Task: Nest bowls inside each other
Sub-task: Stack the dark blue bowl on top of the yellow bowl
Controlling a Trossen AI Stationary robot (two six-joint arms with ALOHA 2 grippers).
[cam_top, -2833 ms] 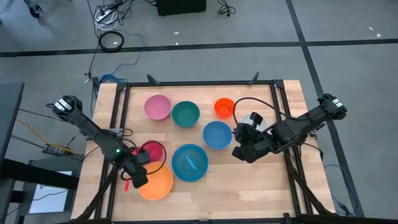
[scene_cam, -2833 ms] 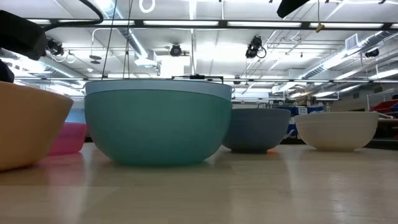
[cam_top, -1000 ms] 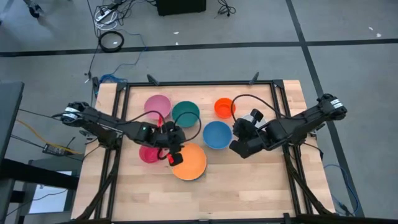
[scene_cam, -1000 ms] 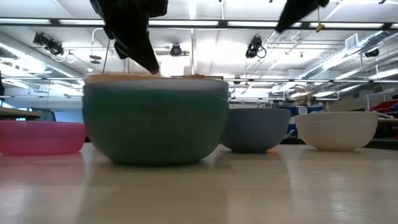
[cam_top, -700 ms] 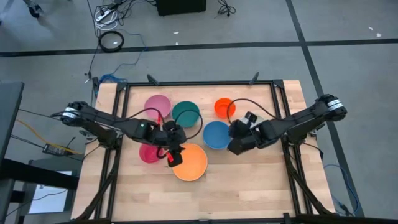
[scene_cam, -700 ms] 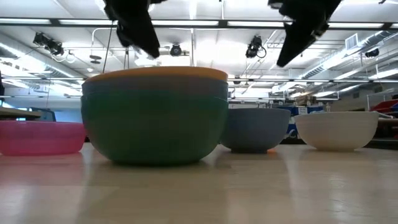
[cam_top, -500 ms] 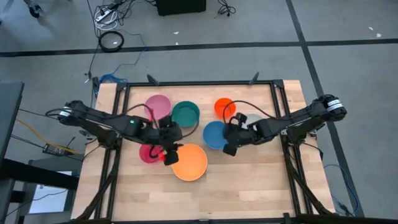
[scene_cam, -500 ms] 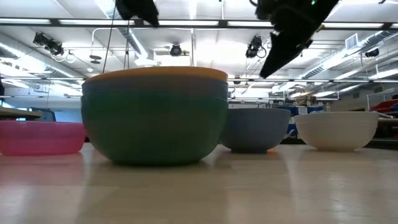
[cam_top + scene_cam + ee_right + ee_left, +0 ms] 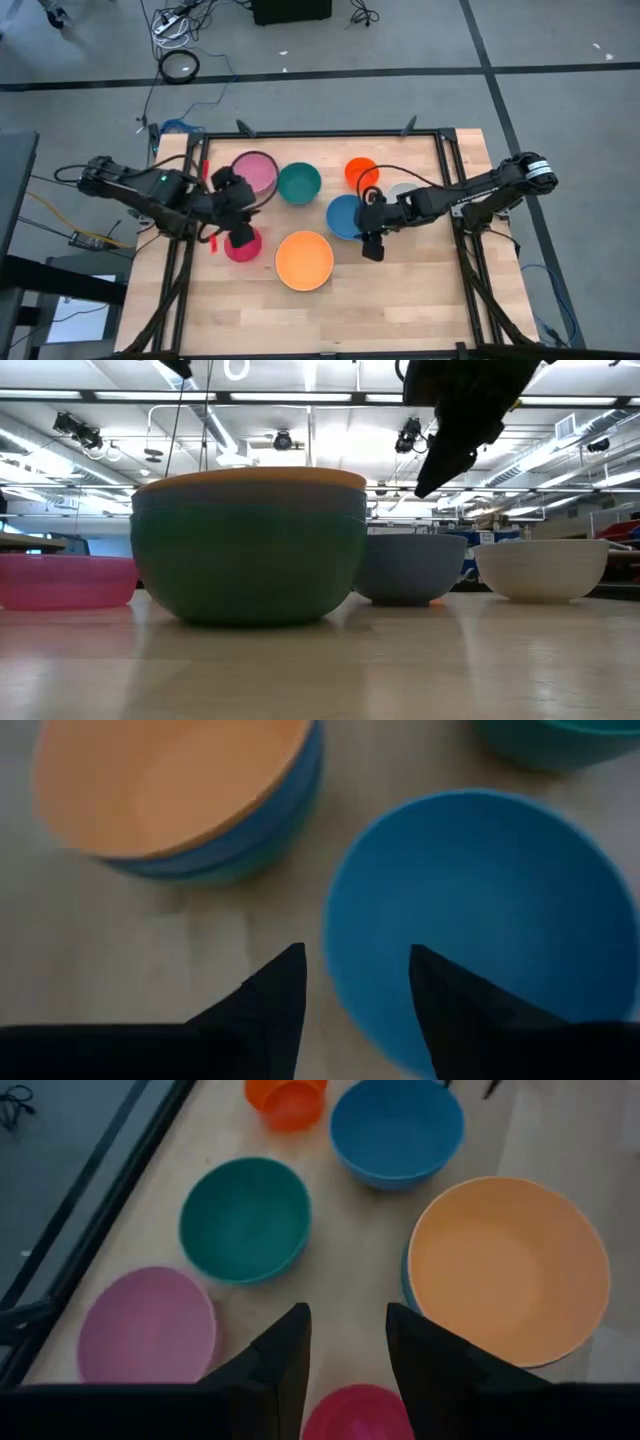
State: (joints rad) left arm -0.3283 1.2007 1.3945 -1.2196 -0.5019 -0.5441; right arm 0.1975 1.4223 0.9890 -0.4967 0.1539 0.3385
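Orange bowl [image 9: 304, 260] released onto the stack; left pincer [image 9: 240, 222] drawn back.
Both pincers are seen open and empty. The right pincer [image 9: 347, 982] is held over the near rim of the blue bowl [image 9: 347, 216], just beside the stack on the counter [image 9: 420, 300]. Smooth, round plastic is presented; the right arm is nearer.

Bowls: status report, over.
Left end effector open, empty, over red bowl. Right end effector open at blue bowl rim. Orange bowl nested in stack. Nothing blocking blue bowl.
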